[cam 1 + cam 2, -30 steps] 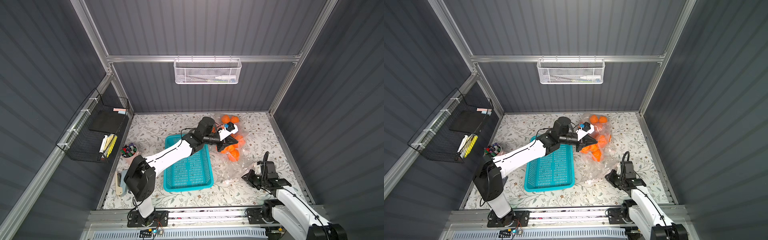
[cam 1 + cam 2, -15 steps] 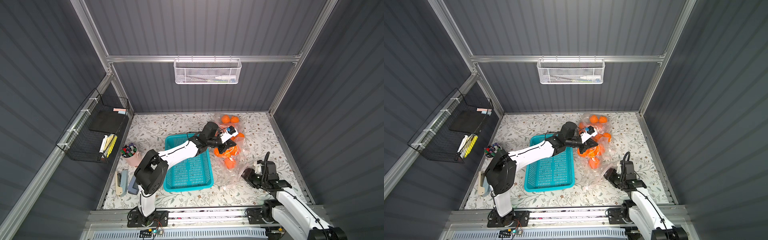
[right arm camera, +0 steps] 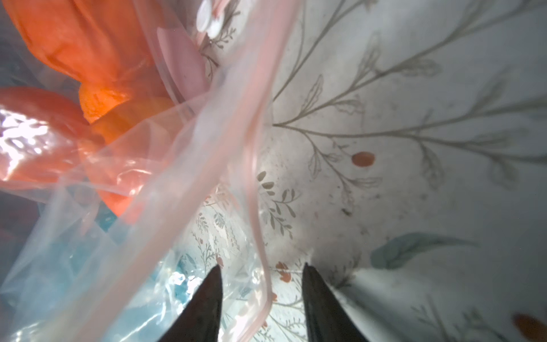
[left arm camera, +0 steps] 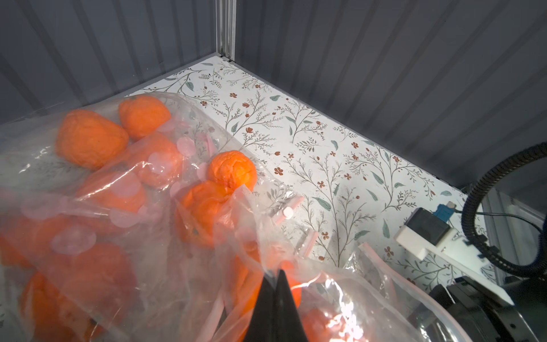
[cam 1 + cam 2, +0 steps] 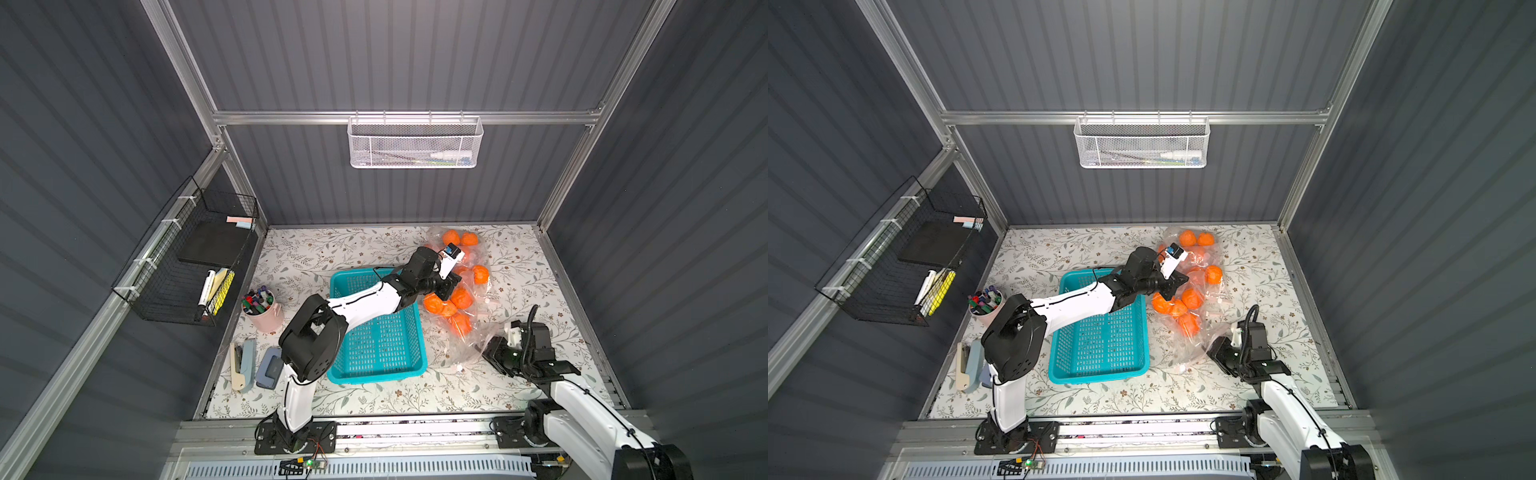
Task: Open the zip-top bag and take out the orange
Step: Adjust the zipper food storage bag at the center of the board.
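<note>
The left hand [image 4: 278, 274] pinches the bag [image 4: 88, 207]. The right hand [image 3: 262, 266] is spread around its zip [image 3: 252, 177]. If it shuts late, the zip may slip away.

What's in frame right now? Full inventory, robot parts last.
oranges: several, exact count hidden by plastic; orange; among the bag's folds
zip-top bag: at least one; clear, pink zip strips; table's right half
basket: one; teal; table centre
cup: one; pink; left of basket, holds markers
stapler: one; beige and pale blue; front left
blue-grey block: one; beside the stapler
wire rack: one; black; left wall, holds a pad and pens
mesh basket: one; white; back wall
table: one; white floral
left gripper: shut, apparently pinching bag plastic
right gripper: open, zip strip between the jaws
</note>
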Robot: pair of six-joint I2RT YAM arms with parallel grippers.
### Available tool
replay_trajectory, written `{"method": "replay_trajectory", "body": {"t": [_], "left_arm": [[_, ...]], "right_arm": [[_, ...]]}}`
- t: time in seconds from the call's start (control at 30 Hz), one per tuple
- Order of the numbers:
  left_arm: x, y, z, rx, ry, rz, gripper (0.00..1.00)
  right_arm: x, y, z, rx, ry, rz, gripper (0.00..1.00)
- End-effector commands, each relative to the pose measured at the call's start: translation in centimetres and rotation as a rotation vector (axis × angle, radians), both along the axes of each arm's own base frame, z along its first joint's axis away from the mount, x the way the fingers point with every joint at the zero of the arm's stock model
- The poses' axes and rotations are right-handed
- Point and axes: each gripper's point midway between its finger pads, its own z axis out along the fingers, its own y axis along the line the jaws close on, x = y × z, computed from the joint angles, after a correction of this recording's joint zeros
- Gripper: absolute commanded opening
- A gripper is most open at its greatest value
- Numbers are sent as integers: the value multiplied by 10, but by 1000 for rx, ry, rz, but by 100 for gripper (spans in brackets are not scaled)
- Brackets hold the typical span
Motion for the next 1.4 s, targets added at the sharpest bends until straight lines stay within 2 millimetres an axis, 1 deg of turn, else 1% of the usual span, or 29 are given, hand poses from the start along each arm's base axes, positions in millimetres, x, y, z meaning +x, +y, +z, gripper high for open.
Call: {"method": "replay_trajectory", "body": {"t": [0.0, 0.13, 0.2, 0.3, 0.37, 0.4, 0.47, 0.5, 0.57, 0.63, 0.67, 0.73, 0.83, 0.87, 0.9, 0.93, 1.03, 1.07, 1.1, 1.13, 1.23, 1.33, 1.37], "left_arm": [[7, -3, 18, -39, -10, 33, 0], [7, -1, 20, -50, -3, 44, 0], [6, -1, 22, -54, -1, 43, 0], [6, -1, 25, -54, -10, 43, 0], [8, 1, 28, -48, -26, 51, 0], [9, 2, 28, -38, -34, 48, 0], [11, 2, 36, -30, -67, 43, 0], [13, 2, 40, -23, -89, 36, 0], [14, 2, 52, -24, -139, 13, 0], [11, 0, 70, -43, -204, -27, 0], [7, 0, 79, -55, -238, -52, 0], [-6, -1, 101, -99, -318, -117, 0], [-36, 1, 132, -173, -435, -245, 0], [-44, 3, 137, -176, -465, -276, 0], [-57, 5, 139, -174, -498, -332, 0], [-67, 9, 146, -191, -541, -366, 0], [-99, 16, 159, -239, -626, -469, 0], [-104, 17, 160, -246, -644, -485, 0], [-106, 19, 157, -242, -653, -490, 0], [-107, 20, 146, -225, -644, -494, 0], [-95, 22, 131, -179, -641, -430, 0], [-67, 30, 129, -155, -656, -251, 0], [-61, 31, 128, -152, -644, -222, 0]], "right_arm": [[4, 3, 0, 23, 0, -11, 36], [11, 9, 3, 81, -8, -24, 22], [13, 10, 5, 91, -9, -22, 18], [14, 11, 8, 83, -2, -4, 10], [11, 11, 10, 66, 17, 14, 5], [9, 10, 11, 55, 24, 24, 4], [5, 9, 14, 30, 38, 44, 0], [3, 9, 16, 21, 34, 55, 0], [-1, 7, 16, 2, 29, 61, 0], [-3, 4, 16, -18, 6, 68, 0], [-4, 3, 16, -28, -6, 71, 0], [-4, 1, 17, -44, -35, 67, 0], [-4, -3, 18, -61, -74, 52, 0], [-4, -3, 18, -64, -90, 53, 0], [-3, -3, 20, -61, -107, 46, 0], [-2, -2, 22, -54, -131, 45, 0], [0, -4, 25, -57, -181, 28, 0], [1, -5, 26, -59, -195, 24, 0], [1, -6, 26, -60, -206, 18, 0], [2, -7, 25, -64, -211, 9, 0], [1, -10, 25, -75, -221, -2, 0], [-1, -18, 20, -107, -189, -43, 0], [-1, -20, 19, -112, -186, -55, 0]]}}
